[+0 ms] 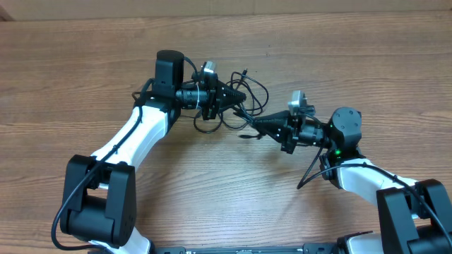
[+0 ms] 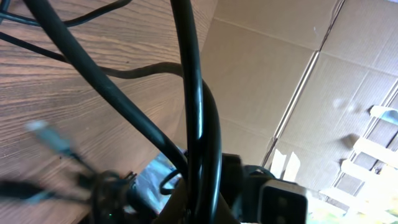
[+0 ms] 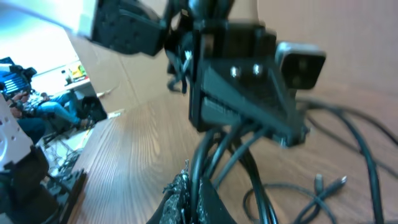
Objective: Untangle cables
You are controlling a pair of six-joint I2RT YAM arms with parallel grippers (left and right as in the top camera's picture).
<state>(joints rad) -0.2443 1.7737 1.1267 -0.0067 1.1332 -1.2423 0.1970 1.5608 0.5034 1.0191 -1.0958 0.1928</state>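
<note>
Nearest you, your right gripper [image 1: 258, 123] is clenched on strands of the cables [image 1: 257, 90], which its wrist view shows rising straight out of its grip. Just beyond, your left gripper [image 1: 239, 95] looks clamped on the same bunch, its tips almost meeting the right's, presumably so the two can draw the tangle apart. The loose loops lie on the table [image 1: 353, 56], under and around the left gripper's tips.

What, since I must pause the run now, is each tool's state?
Left tool: closed, holding the cables.
Right tool: closed, holding the same cables.
</note>
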